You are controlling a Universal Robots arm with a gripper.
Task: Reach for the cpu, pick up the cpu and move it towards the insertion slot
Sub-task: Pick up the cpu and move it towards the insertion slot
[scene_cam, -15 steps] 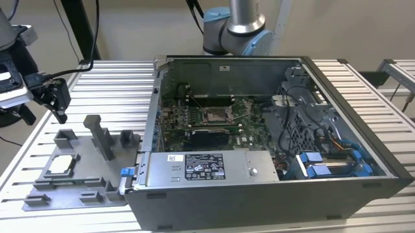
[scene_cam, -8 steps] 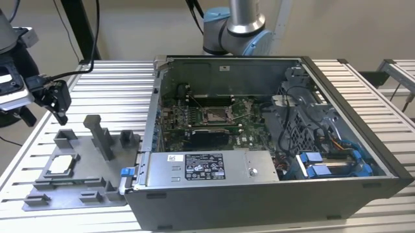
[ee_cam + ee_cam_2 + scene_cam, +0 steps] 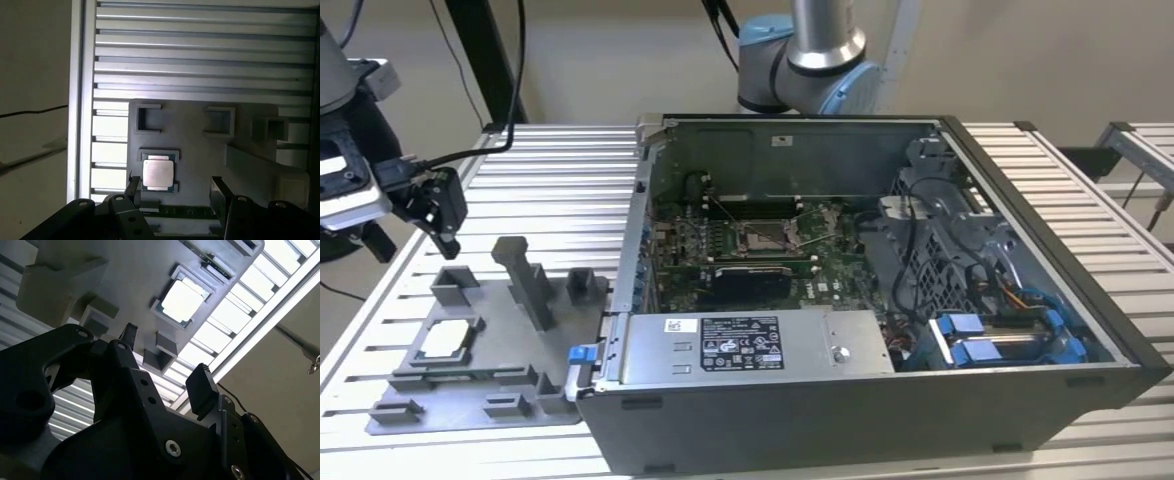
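The cpu (image 3: 447, 340) is a pale square chip lying flat in a recess of the grey fixture plate (image 3: 480, 415) on the exterior view's left. In both wrist views the cpu (image 3: 182, 301) (image 3: 158, 173) sits framed by the recess. My gripper (image 3: 440, 225) hangs above the left end of the plate, roughly over the chip. Its black fingers (image 3: 202, 390) (image 3: 218, 192) stand apart, so the gripper (image 3: 166, 362) (image 3: 176, 190) is open with nothing between them. The insertion slot (image 3: 761, 236) is the silver-framed socket on the green board inside the case.
An open computer case (image 3: 881, 400) takes up the middle and the exterior view's right, with a silver power supply (image 3: 747, 345) and blue cables (image 3: 987, 340). A tall grey post (image 3: 527, 285) and low blocks rise from the fixture plate. The slatted metal table (image 3: 560, 170) lies underneath.
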